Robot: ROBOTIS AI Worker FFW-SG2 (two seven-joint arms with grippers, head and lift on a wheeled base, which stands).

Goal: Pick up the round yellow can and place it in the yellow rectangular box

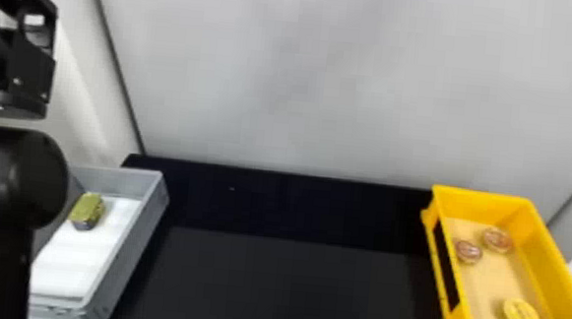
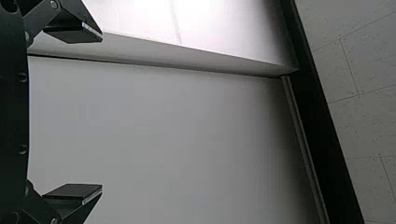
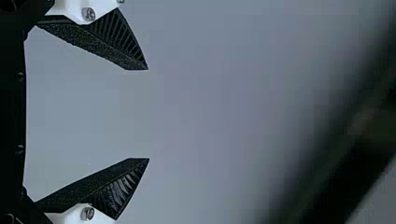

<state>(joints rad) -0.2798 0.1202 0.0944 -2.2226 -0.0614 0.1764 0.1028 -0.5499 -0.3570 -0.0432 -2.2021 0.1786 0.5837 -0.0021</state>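
Near first, note the black left arm (image 1: 2, 171) at the left edge of the head view, on the side opposite the yellow rectangular box (image 1: 483, 203). In the left wrist view, find the left gripper (image 2: 102, 113) open, with nothing between the fingers. In the right wrist view, find the right gripper (image 3: 148, 114) likewise open and unloaded. Across the black table (image 1: 288, 290), well to the right of the left arm, find the round yellow can (image 1: 521, 315) inside the yellow rectangular box, toward the near end. Judge the right arm nearer, by side alone; impossible to fix the exact bearing from the right gripper. Record no long axis to align with: round, low, apparently flat, paler than the box walls, with faint markings on the upturned face. Judge the placement complete and only a clear retreat called for, without any regrasp. Beside the left arm, note the grey box (image 1: 134, 242) with a white liner (image 1: 83, 257) and an angular yellow-green tin (image 1: 87, 209). Farther inside the yellow rectangular box, note two reddish round tins (image 1: 498, 239), close together. Farthest, note the pale wall (image 1: 332, 76).
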